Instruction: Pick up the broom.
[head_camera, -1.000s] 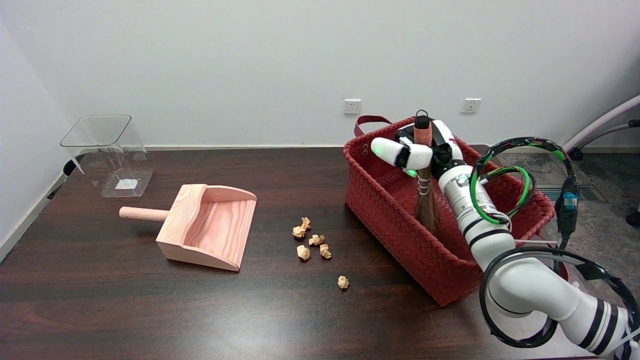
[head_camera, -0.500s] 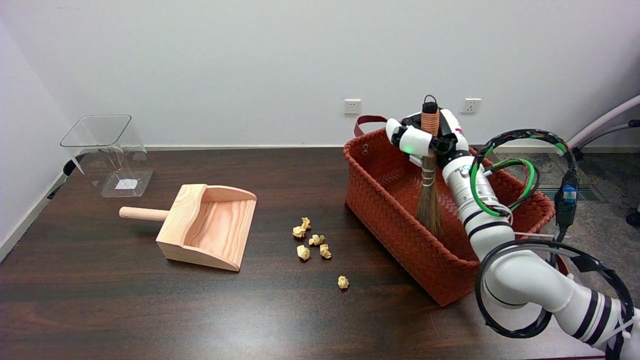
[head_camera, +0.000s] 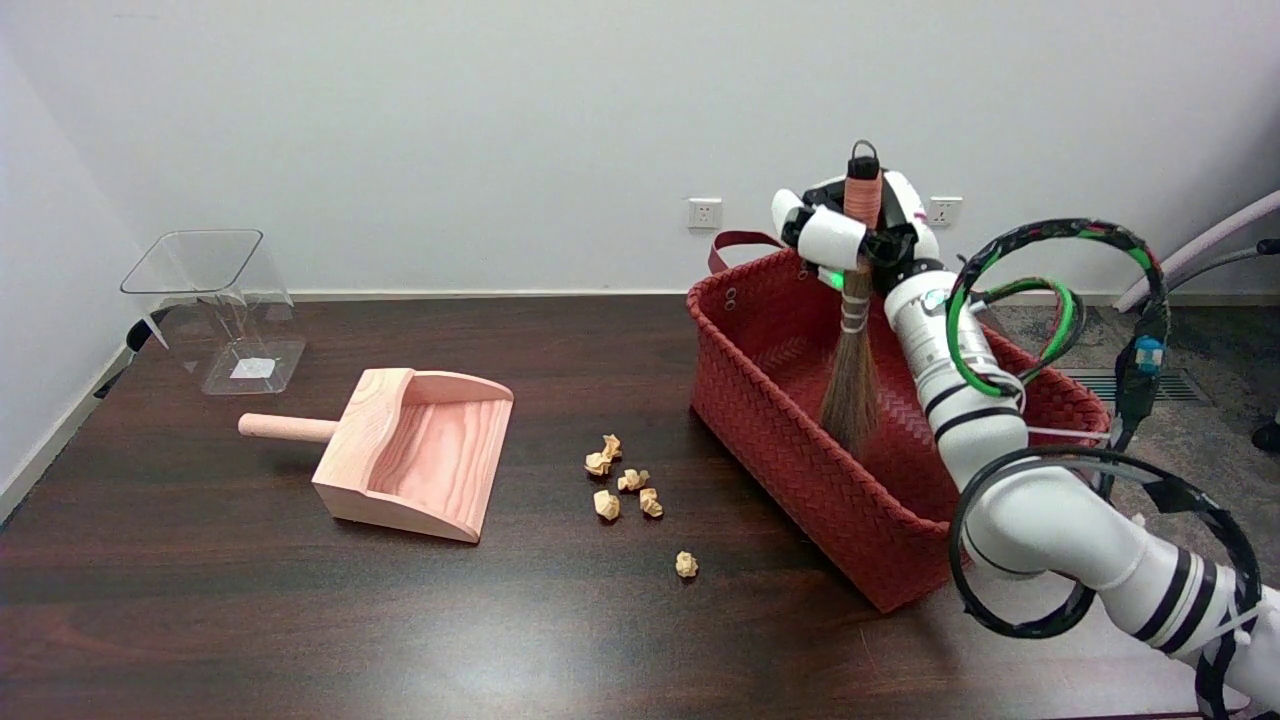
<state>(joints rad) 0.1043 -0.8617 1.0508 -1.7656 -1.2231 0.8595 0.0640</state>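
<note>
Basically: right hand (head_camera: 852, 232) fingers wrapped round the broom (head_camera: 853, 330) handle, bristles over the red basket (head_camera: 800, 440), probably clear of its floor. Lift straight up, grip firm, until bristles pass the rim.

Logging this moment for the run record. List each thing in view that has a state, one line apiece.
robot hand: fingers wrapped around the broom's handle.
broom: held upright, bristles down inside the basket.
red woven basket: upright on the table, open top.
wooden dustpan: flat on the table, holding nothing, handle pointing left.
paper scraps: loose on the table, unswept.
clear bin: upright at the far left.
</note>
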